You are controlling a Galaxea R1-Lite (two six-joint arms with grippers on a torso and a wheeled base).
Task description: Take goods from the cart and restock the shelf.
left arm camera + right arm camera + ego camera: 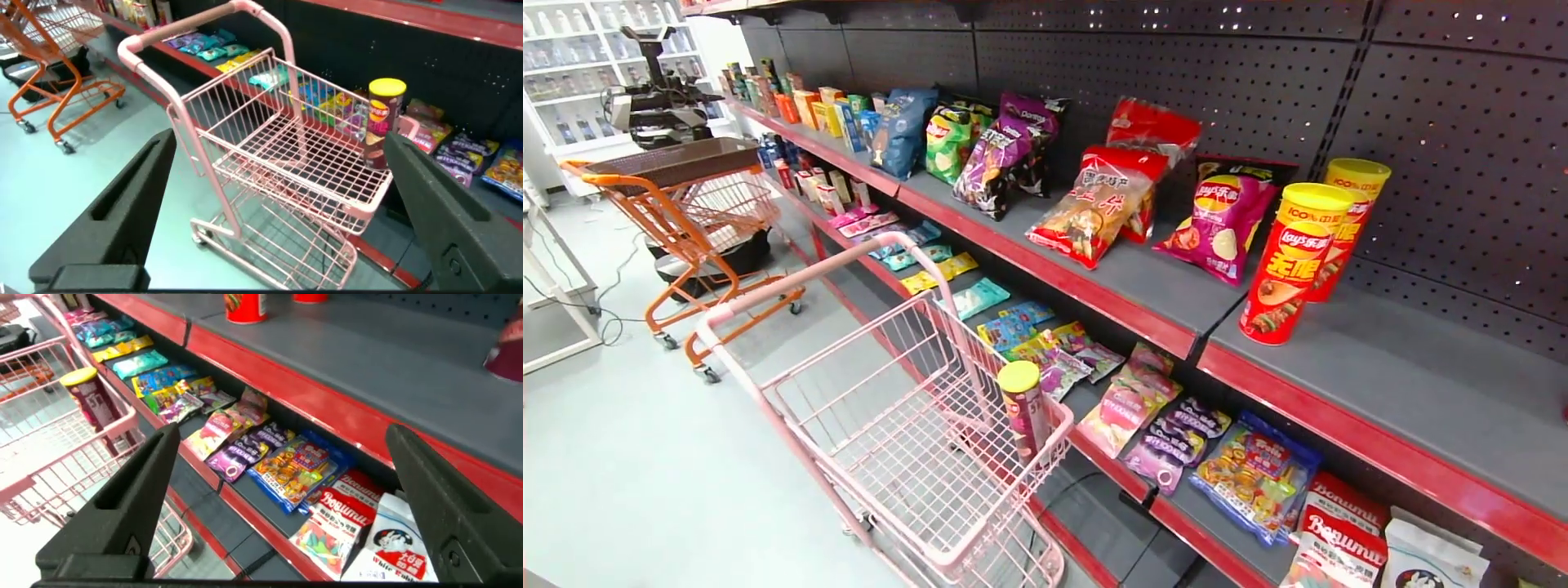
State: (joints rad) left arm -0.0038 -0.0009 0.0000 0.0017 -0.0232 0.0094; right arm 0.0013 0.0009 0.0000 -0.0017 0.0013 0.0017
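Note:
A pink cart (792, 282) stands in the aisle beside the shelf. One dark chip canister (1025, 412) with a yellow lid stands upright in the corner of its upper basket nearest the shelf. My left gripper (278, 143) hangs open above the cart (286, 151), with the canister (382, 122) just off its far finger. My right gripper (284, 437) is open and holds nothing, over the lower shelf's snack bags (294, 469). The canister (88, 398) and the cart rim (122, 425) lie off to its side. Two red canisters (1290, 261) stand on the upper shelf.
Bare grey shelf board (1405, 384) lies right of the red canisters; chip bags (1221, 220) fill the board to their left. The lower shelf holds flat snack packs (1258, 474). An orange cart (698, 212) stands farther down the aisle. Pegboard backs the shelf.

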